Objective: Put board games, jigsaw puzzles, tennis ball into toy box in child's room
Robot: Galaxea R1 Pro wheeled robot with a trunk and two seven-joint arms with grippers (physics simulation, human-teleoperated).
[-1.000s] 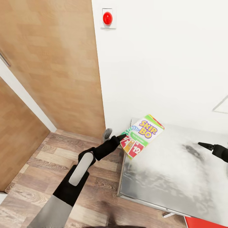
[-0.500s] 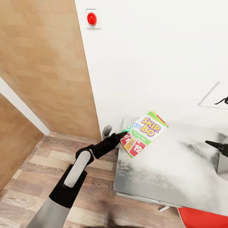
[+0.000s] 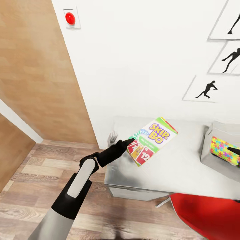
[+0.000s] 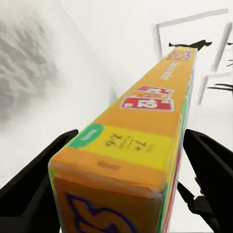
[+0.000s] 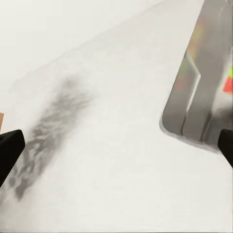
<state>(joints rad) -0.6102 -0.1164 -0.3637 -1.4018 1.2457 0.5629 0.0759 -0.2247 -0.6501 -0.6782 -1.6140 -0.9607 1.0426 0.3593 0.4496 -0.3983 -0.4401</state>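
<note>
My left gripper [image 3: 130, 144] is shut on the lower corner of the green-yellow-red Skip-Bo board game [image 3: 151, 140], holding it tilted above the left part of the pale table [image 3: 160, 175]. In the left wrist view the game's orange edge [image 4: 145, 116] runs between both black fingers [image 4: 34, 187]. The light grey toy box [image 3: 215, 143] stands at the table's right, with a colourful jigsaw puzzle [image 3: 224, 150] inside. My right gripper [image 5: 116, 148] hangs open over the bare table top, near a corner of the toy box [image 5: 194, 102]; one dark fingertip [image 3: 235, 150] reaches the toy box in the head view.
A red chair [image 3: 206, 213] sits under the table's front right edge. A white wall with silhouette pictures [image 3: 206, 89] backs the table, and a red button [image 3: 70, 18] is mounted high up. Wooden wardrobe doors [image 3: 36, 76] and plank floor [image 3: 36, 180] lie to the left.
The whole head view has swung right, bringing the toy box, wall pictures and more of the chair into sight. The left gripper still holds the Skip-Bo game.
</note>
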